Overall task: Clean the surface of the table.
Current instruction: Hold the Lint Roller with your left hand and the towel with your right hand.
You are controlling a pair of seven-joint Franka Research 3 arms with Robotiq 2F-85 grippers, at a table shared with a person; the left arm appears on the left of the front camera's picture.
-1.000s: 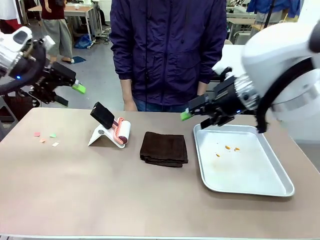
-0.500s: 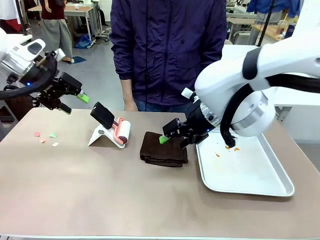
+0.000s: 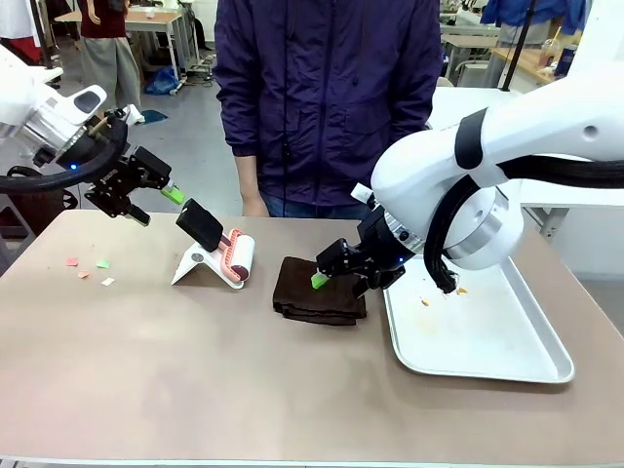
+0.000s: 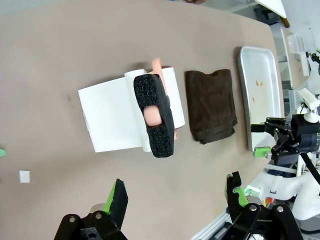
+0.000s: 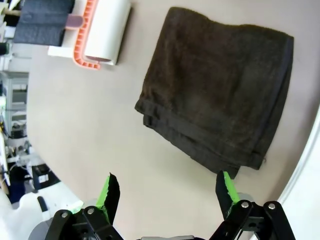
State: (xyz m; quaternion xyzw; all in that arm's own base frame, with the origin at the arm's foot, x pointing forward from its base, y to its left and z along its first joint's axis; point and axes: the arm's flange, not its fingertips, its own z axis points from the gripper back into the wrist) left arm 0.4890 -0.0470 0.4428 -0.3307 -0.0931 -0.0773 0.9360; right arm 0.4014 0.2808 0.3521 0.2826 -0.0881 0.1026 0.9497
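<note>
The table (image 3: 195, 390) is seen spread across the front view, its near half bare. Farther in, small paper scraps (image 3: 88, 268) are laid at its left, a lint roller (image 3: 237, 255) is propped on a white stand (image 3: 193, 265), a folded dark brown cloth (image 3: 297, 292) is placed at the middle, and a silver tray (image 3: 487, 336) holding a few crumbs (image 3: 425, 302) is set at the right.

The right gripper (image 3: 336, 273) is held low over the cloth's right edge. Its own wrist view makes plain what the front view leaves unclear: the jaws are spread wide, nothing is gripped, and the cloth (image 5: 215, 95) is seen ahead of the pads.

The left gripper (image 3: 158, 203) is raised behind the roller. In the left wrist view its jaws (image 4: 176, 192) are likewise spread wide and empty, above the roller's black handle (image 4: 155, 115).

A person (image 3: 327, 97) is stood at the far edge.
</note>
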